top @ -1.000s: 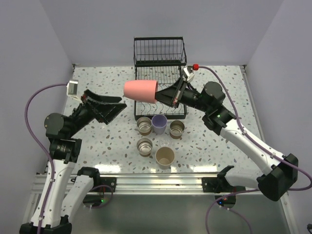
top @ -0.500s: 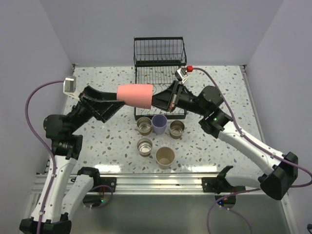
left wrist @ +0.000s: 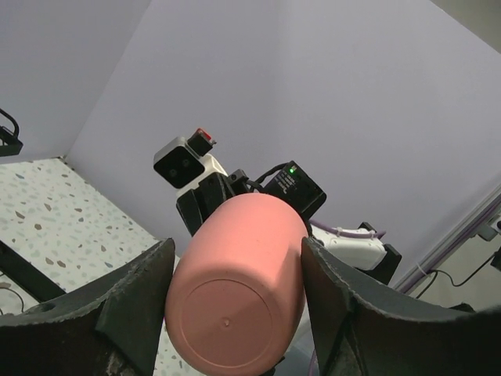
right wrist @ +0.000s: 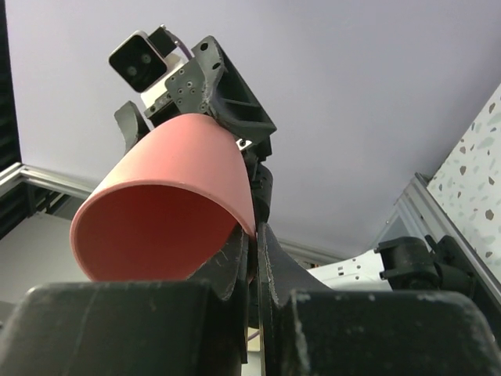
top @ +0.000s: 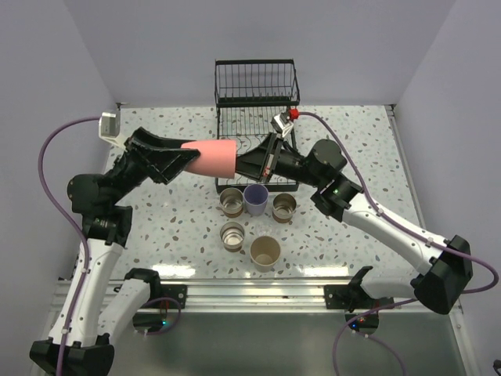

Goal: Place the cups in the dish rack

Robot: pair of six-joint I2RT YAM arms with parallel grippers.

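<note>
The coral-pink cup (top: 213, 157) is held sideways in the air in front of the dish rack (top: 257, 86). My right gripper (top: 239, 163) is shut on its rim, one finger inside and one outside; the right wrist view shows this grip (right wrist: 254, 235) on the cup (right wrist: 164, 204). My left gripper (top: 186, 157) is open, its jaws on either side of the cup's closed base (left wrist: 235, 301), close but not clamped. On the table stand three brown cups (top: 232, 201) (top: 284, 207) (top: 232, 235), the lavender cup (top: 255, 199) and the beige cup (top: 264, 252). No clear cup shows.
The black wire rack stands at the back centre against the wall, its flat tray reaching toward the cups. The cups on the table cluster just in front of it. Both arms meet above the table's left-centre. Purple cables loop off each arm.
My right arm has carried the coral-pink cup leftward. My left gripper has risen and moved in, so its open jaws now straddle the cup's base.
</note>
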